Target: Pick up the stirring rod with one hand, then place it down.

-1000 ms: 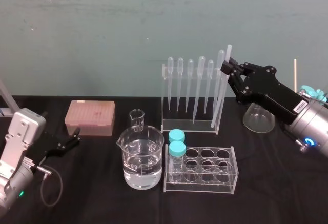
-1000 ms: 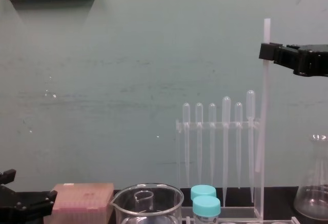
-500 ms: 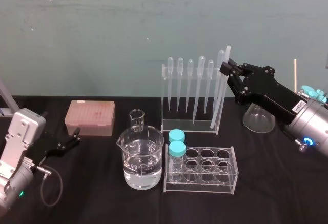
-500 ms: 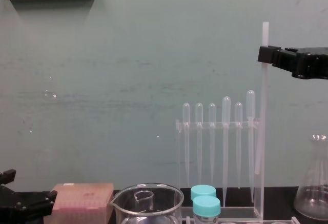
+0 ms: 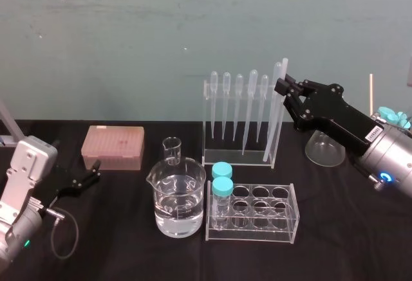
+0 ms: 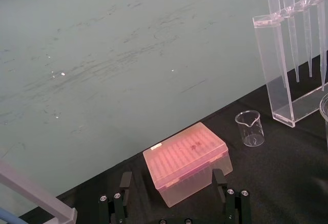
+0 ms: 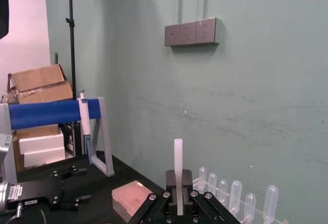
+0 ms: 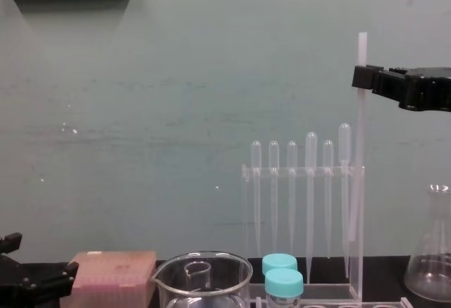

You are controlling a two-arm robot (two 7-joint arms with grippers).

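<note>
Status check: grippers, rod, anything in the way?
Right gripper shut on stirring rod near its top. Rod near upright, close beside pipette rack, at its right end. Left gripper open, parked low at left.

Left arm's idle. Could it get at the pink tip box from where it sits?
Probably yes. The left gripper sits open just short of the pink tip box, facing it, with bare table between. The right gripper holds the stirring rod far off by the pipette rack.

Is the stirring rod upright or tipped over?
Upright, slightly leaning: the stirring rod is gripped near its top by the right gripper, beside the pipette rack.
</note>
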